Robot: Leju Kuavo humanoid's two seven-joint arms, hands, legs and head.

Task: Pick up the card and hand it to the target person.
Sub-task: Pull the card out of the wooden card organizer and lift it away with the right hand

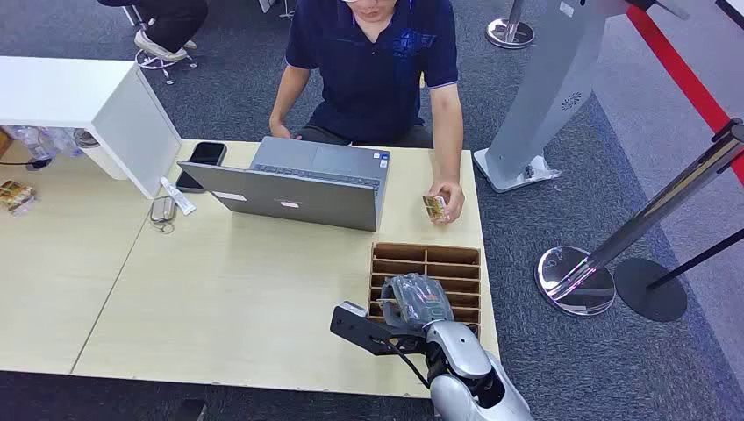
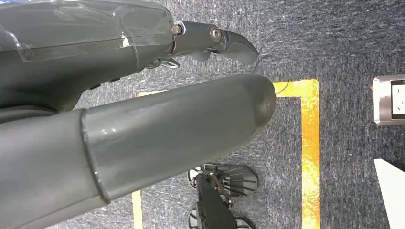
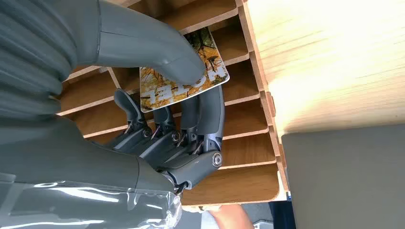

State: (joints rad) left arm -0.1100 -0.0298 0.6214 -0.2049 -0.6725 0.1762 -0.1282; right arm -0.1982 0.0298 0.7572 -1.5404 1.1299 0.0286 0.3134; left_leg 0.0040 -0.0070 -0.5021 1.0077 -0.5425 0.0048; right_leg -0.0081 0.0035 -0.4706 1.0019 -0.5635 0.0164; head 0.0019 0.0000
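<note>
From the head view the card point(image 3: 184, 78) is hidden under the right robot hand point(image 1: 415, 301), which sits over the wooden slotted organizer point(image 1: 427, 260) at the desk point(image 1: 237, 298) corner near the edge. The right wrist view shows thumb and fingers point(image 3: 208, 110) clamped on the autumn-printed card above the slots. The left robot hand point(image 2: 143, 95) hangs over carpet, fingers apart, holding nothing. The person's hand point(image 1: 446, 203) holds another card point(image 1: 433, 207) beyond the organizer, beside the laptop point(image 1: 298, 184).
</note>
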